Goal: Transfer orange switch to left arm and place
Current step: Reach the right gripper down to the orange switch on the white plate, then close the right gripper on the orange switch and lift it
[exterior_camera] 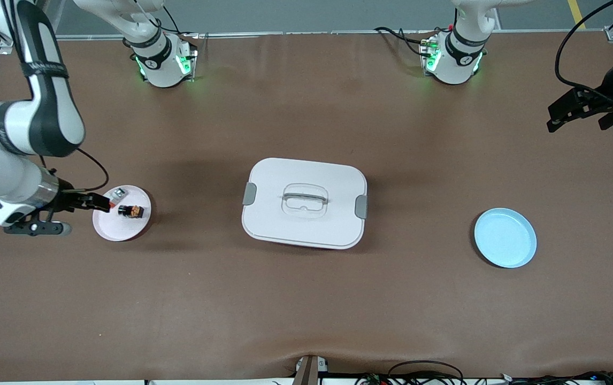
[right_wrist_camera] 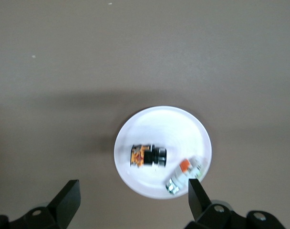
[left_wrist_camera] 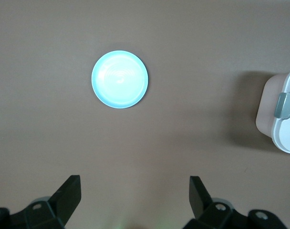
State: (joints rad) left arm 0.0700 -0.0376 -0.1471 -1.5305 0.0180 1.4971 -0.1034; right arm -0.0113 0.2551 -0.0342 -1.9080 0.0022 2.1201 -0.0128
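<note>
The orange switch [exterior_camera: 131,211], a tiny black block with orange markings, lies on a white plate [exterior_camera: 116,227] toward the right arm's end of the table. It also shows in the right wrist view [right_wrist_camera: 148,156], lying on its side. My right gripper [exterior_camera: 90,209] is open and empty, over the rim of that plate; in the right wrist view [right_wrist_camera: 133,200] its fingers stand wide apart. The white box [exterior_camera: 305,202] with grey latches stands at the table's middle. My left gripper [exterior_camera: 553,120] is open and empty, waiting high over the left arm's end of the table.
A small white-and-grey piece with a red-orange part [exterior_camera: 119,194] lies on the same white plate, beside the switch [right_wrist_camera: 184,174]. A light blue plate [exterior_camera: 505,237] sits toward the left arm's end, also in the left wrist view [left_wrist_camera: 119,79], with the box's corner [left_wrist_camera: 285,114] at the edge.
</note>
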